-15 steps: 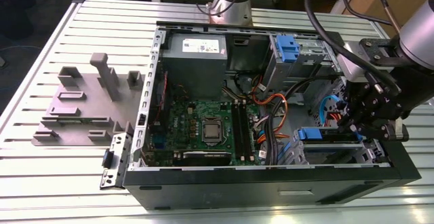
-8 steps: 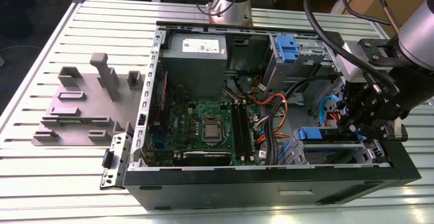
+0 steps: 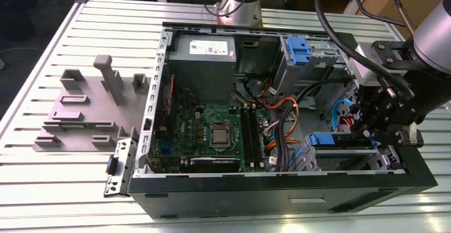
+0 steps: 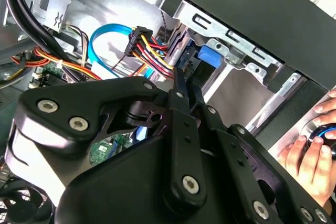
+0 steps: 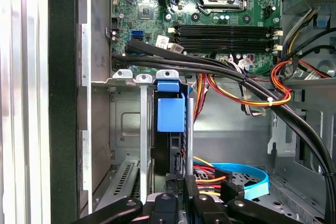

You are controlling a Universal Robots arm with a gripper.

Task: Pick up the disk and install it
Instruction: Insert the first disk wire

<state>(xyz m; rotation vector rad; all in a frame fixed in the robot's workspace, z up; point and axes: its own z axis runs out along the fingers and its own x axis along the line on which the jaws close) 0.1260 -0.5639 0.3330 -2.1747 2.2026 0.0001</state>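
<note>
One gripper (image 3: 386, 118) seems pinched on the disk (image 5: 170, 114), standing on edge in its bay; installing needs a straight push.

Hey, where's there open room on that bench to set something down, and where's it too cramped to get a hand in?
The slatted table is bare in front of the grey fixture and along its far edge. Inside the computer case it is crowded: cables cross the middle, and the tool sits at the drive bay by the disk.
</note>
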